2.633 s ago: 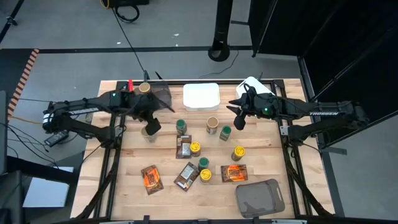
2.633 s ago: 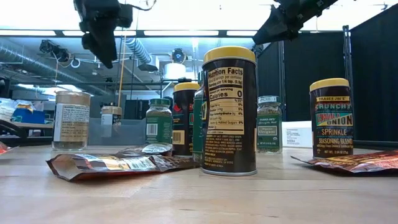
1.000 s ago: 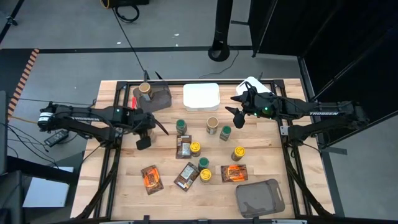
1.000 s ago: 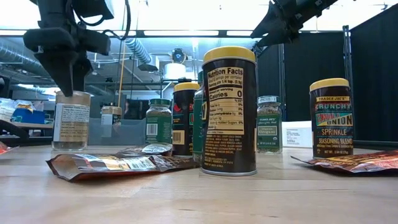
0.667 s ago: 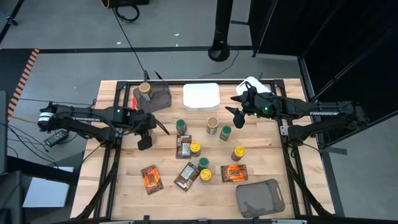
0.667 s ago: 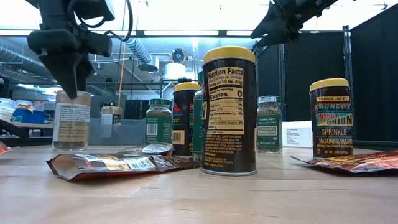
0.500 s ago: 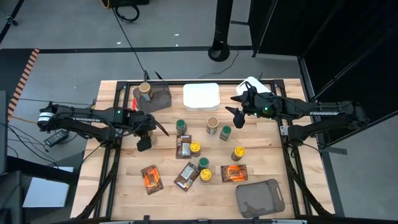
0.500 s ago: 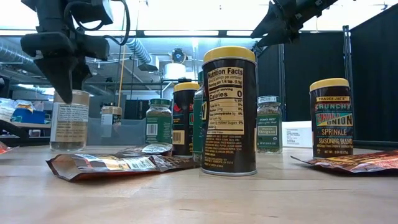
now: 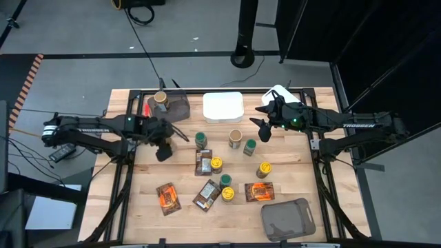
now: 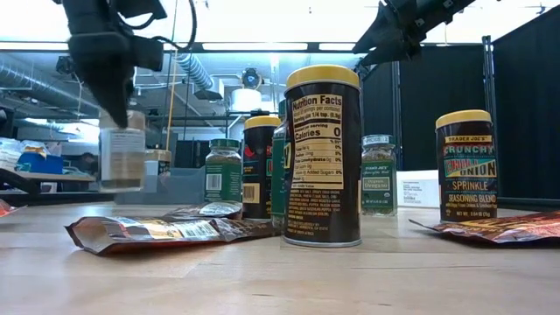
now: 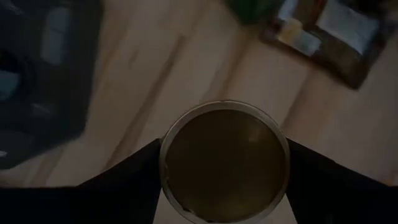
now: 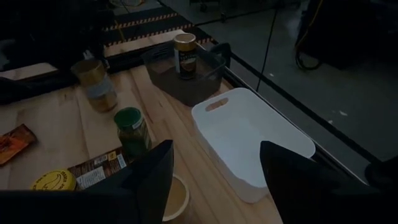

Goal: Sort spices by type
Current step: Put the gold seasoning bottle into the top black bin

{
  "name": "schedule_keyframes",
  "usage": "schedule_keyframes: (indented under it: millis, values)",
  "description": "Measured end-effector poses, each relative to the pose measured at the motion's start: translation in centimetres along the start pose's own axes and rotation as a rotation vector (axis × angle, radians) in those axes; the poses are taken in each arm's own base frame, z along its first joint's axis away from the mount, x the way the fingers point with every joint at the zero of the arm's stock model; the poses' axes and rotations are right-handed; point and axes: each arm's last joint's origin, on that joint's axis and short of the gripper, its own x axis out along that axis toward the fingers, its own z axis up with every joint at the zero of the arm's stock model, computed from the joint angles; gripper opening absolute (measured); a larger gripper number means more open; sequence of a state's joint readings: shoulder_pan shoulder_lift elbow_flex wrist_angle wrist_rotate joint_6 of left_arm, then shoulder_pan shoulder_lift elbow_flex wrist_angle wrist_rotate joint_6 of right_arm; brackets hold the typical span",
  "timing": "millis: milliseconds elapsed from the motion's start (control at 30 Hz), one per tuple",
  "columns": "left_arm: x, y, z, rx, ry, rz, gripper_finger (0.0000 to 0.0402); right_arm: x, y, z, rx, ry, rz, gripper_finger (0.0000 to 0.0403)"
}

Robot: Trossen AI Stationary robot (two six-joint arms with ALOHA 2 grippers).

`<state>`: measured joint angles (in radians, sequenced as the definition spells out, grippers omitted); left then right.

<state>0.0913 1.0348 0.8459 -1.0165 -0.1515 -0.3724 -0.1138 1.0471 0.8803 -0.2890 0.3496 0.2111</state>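
My left gripper (image 9: 163, 149) is shut on a clear round jar with a tan lid (image 10: 122, 150), above the table's left middle. A second tan-lidded jar (image 9: 160, 98) stands in the dark bin (image 9: 176, 107) at the far left. Other jars with green (image 9: 200, 140), tan (image 9: 236, 138) and yellow (image 9: 216, 163) lids stand on their bases mid-table. Orange (image 9: 167, 197) and brown (image 9: 207, 195) packets lie flat. My right gripper (image 9: 262, 129) hovers open by the far right, touching nothing. My left gripper pinches the jar by its tan lid (image 11: 171, 155), one finger (image 11: 124, 180) on each side of the rim. The fingers come from above, pointing down. The jar (image 10: 122, 150) hangs upright below them, lifted clear of the table.
A white tray (image 9: 222, 107) sits at the far middle and another (image 9: 281, 94) lies under the right arm. A grey bin (image 9: 288, 219) sits at the near right. Tall yellow-lidded tins (image 10: 322, 157) stand close to the low camera. Bare wood (image 9: 138, 186) lies at the near left.
The left gripper has risen and moved a little toward the far edge and the dark bin, carrying the tan-lidded jar. The jar stood on the table a second ago and now hangs clear of it. The right arm has kept still.
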Motion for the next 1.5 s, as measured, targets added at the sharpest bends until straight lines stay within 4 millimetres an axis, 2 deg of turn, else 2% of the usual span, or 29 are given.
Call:
schedule_keyframes:
  millis: [133, 467, 567, 767, 933, 1100, 1500]
  values:
    - [-1.1, 0.8, 1.3, -0.114, -0.065, 0.031, 0.0269, 0.0, 0.0, 0.0, 0.000, -0.001, 0.000, 0.0246]
    - [-4.6, 4.3, 3.9, -0.405, -0.245, 0.242, 0.0270, 0.0, 0.0, 0.0, 0.001, -0.002, 0.000, 0.0244]
    - [-5.3, 5.7, 3.9, -0.459, -0.247, 0.326, 0.0269, 0.0, 0.0, 0.0, 0.001, -0.001, 0.005, 0.0242]
    - [-4.1, 7.7, 2.8, -0.508, -0.142, 0.401, 0.0270, 0.0, 0.0, 0.0, 0.001, -0.001, 0.006, 0.0241]
    - [-2.7, 8.9, 2.6, -0.515, -0.137, 0.427, 0.0270, 0.0, 0.0, 0.0, 0.001, -0.001, 0.006, 0.0241]
    - [-1.9, 9.8, 2.8, -0.522, -0.176, 0.432, 0.0270, 0.0, 0.0, 0.0, 0.001, -0.001, 0.007, 0.0239]
    - [0.4, 11.9, 3.3, -0.527, -0.044, 0.418, 0.0270, 0.0, 0.0, 0.0, 0.022, 0.002, 0.012, 0.0239]
